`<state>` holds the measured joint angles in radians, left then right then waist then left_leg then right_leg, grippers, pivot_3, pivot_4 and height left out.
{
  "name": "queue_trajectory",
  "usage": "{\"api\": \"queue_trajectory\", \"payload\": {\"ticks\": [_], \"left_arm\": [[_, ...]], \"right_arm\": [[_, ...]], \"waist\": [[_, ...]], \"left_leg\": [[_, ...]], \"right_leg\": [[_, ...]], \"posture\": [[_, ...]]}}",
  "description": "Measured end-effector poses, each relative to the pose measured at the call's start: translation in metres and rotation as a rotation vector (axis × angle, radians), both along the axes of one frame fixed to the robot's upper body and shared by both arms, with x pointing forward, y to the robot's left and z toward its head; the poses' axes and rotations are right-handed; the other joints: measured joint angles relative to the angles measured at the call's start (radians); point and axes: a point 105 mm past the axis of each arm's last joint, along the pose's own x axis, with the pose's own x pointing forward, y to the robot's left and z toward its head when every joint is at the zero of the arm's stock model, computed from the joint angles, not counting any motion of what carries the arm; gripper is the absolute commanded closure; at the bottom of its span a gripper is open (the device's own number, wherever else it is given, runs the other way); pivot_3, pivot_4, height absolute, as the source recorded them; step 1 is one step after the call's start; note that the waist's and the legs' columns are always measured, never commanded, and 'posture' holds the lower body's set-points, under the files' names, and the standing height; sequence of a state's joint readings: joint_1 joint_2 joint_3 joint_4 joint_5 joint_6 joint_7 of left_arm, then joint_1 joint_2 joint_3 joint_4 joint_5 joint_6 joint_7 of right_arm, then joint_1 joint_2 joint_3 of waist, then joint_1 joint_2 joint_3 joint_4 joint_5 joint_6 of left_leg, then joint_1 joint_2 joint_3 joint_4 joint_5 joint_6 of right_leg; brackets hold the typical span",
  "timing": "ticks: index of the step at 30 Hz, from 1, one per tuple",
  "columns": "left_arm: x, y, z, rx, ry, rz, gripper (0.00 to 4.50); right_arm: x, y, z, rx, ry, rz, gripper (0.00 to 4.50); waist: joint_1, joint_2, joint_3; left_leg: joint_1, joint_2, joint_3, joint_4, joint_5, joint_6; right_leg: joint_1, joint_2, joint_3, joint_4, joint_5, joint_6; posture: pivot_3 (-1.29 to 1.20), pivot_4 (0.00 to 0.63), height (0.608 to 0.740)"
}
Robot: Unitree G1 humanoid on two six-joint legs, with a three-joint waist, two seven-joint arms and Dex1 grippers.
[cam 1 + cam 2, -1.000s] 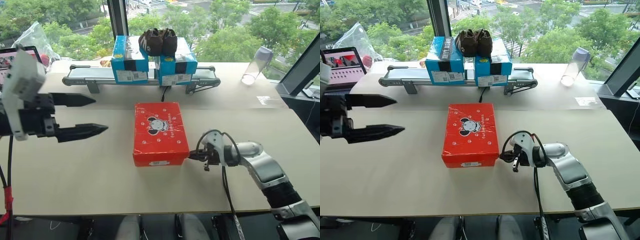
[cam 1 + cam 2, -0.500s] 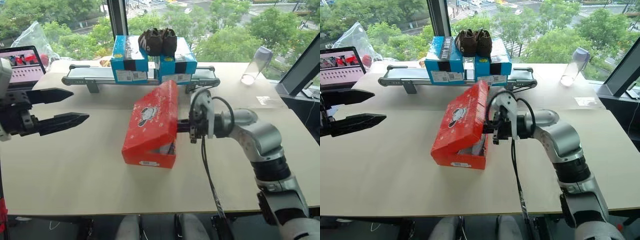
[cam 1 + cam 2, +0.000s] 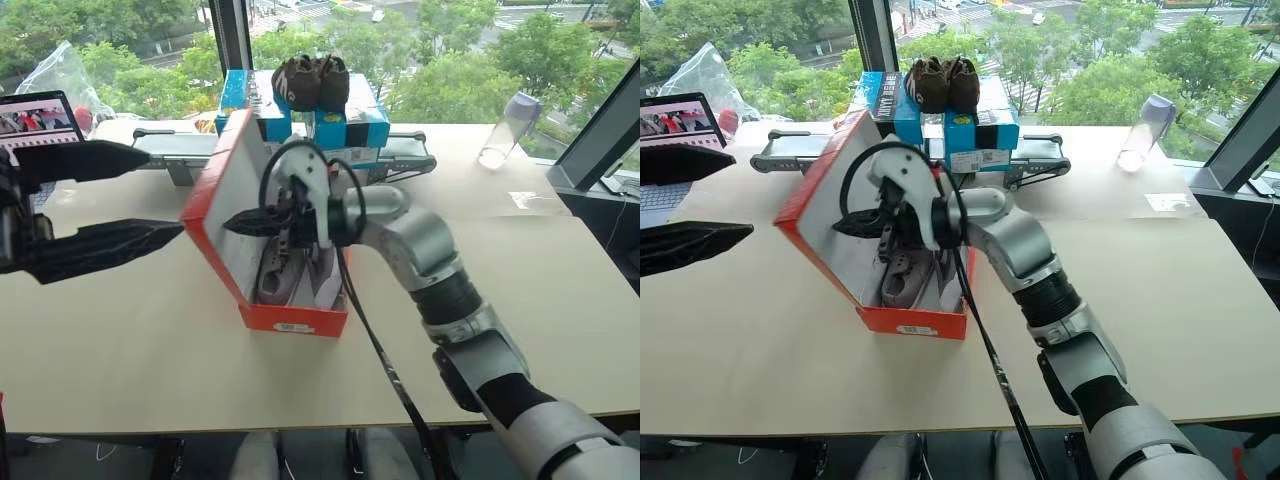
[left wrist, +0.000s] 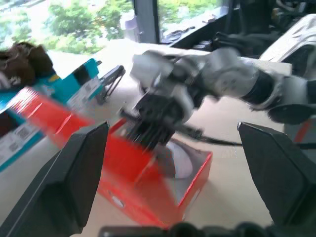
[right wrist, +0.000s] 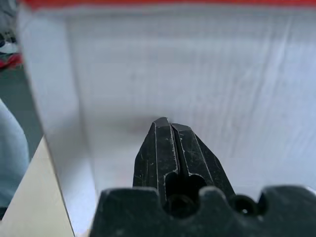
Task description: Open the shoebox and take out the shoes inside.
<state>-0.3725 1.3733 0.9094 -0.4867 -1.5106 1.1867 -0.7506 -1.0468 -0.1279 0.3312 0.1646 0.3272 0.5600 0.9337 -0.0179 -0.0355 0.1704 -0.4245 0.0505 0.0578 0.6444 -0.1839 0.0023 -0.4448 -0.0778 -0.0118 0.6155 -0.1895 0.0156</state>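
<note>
The red shoebox (image 3: 295, 320) stands open at the table's middle. Its lid (image 3: 228, 175) is swung up and leans to the left, showing the white inside (image 5: 247, 74). The grey-taupe shoes (image 3: 285, 275) with white soles lie side by side in the box. My right gripper (image 3: 232, 222) is shut, pointing left, with its tip against the lid's inner face (image 5: 167, 124). My left gripper (image 3: 180, 192) hovers open to the left of the lid, apart from it, with nothing between its fingers (image 4: 74, 173).
Two blue boxes (image 3: 350, 125) with dark brown shoes (image 3: 312, 80) on top sit on a small conveyor (image 3: 165, 150) behind the shoebox. A laptop (image 3: 40, 115) stands far left and a clear bottle (image 3: 505, 130) back right. My right arm's cable (image 3: 375, 360) crosses the box's front right corner.
My right gripper has moved left and up, pushing the lid from flat to past upright. The shoes have come into sight. My left gripper has drawn back a little.
</note>
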Motion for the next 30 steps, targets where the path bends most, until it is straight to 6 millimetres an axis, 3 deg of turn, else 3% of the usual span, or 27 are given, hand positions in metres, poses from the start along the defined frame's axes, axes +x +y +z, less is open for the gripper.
{"api": "queue_trajectory", "payload": {"ticks": [8,12,15,18,21,24,29,30], "left_arm": [[0.002,0.0,-0.01,0.035,0.053,0.039,0.03],[0.005,0.004,-0.031,0.093,0.129,0.057,0.03],[0.015,0.012,-0.049,0.127,0.167,0.095,0.03],[0.025,0.017,-0.067,0.147,0.203,0.101,0.0],[0.031,0.016,-0.074,0.161,0.192,0.068,0.0],[0.04,0.015,-0.083,0.163,0.196,0.04,0.0],[0.049,0.017,-0.089,0.165,0.193,0.032,0.0],[0.049,0.016,-0.089,0.168,0.188,0.029,0.0]], "right_arm": [[0.008,-0.002,-0.01,-0.046,-0.012,-0.027,4.5],[0.025,-0.024,-0.004,-0.055,0.048,-0.151,4.5],[0.042,-0.054,0.01,-0.049,0.151,-0.342,4.5],[0.041,-0.076,0.018,-0.049,0.249,-0.448,3.76],[0.033,-0.082,0.012,-0.1,0.313,-0.494,2.89],[0.034,-0.089,0.0,-0.148,0.34,-0.597,1.74],[0.037,-0.088,-0.02,-0.202,0.397,-0.688,0.02],[0.037,-0.085,-0.02,-0.197,0.402,-0.687,0.02]], "waist": [[0.001,0.0,0.0],[0.005,0.0,0.0],[0.005,0.0,0.0],[0.005,0.0,0.0],[-0.001,0.0,0.0],[-0.001,0.0,0.0],[-0.001,0.0,0.0],[-0.001,0.0,0.0]], "left_leg": [[0.001,0.0,0.0,0.0,0.003,-0.006],[0.0,0.0,0.001,0.0,0.004,-0.008],[-0.001,0.001,0.001,-0.001,0.006,-0.01],[-0.001,0.002,0.001,-0.002,0.006,-0.01],[-0.001,0.002,0.001,-0.003,0.006,-0.01],[-0.001,0.002,0.001,-0.004,0.006,-0.01],[-0.003,0.002,0.001,-0.004,0.006,-0.01],[-0.003,0.002,0.001,-0.004,0.006,-0.01]], "right_leg": [[-0.002,0.0,0.0,0.005,-0.002,-0.004],[-0.007,0.0,0.0,0.01,-0.004,-0.009],[-0.011,0.0,0.001,0.013,-0.005,-0.013],[-0.011,0.002,0.0,0.014,-0.006,-0.015],[-0.012,0.002,0.001,0.014,-0.006,-0.016],[-0.012,0.002,0.001,0.014,-0.006,-0.015],[-0.013,0.001,0.001,0.013,-0.005,-0.013],[-0.013,0.002,0.001,0.013,-0.003,-0.011]], "posture": [[0.0,0.15,0.74],[0.0,0.15,0.74],[0.0,0.15,0.74],[0.0,0.15,0.74],[0.0,0.15,0.74],[0.0,0.15,0.74],[0.0,0.15,0.74],[0.0,0.15,0.74]]}}
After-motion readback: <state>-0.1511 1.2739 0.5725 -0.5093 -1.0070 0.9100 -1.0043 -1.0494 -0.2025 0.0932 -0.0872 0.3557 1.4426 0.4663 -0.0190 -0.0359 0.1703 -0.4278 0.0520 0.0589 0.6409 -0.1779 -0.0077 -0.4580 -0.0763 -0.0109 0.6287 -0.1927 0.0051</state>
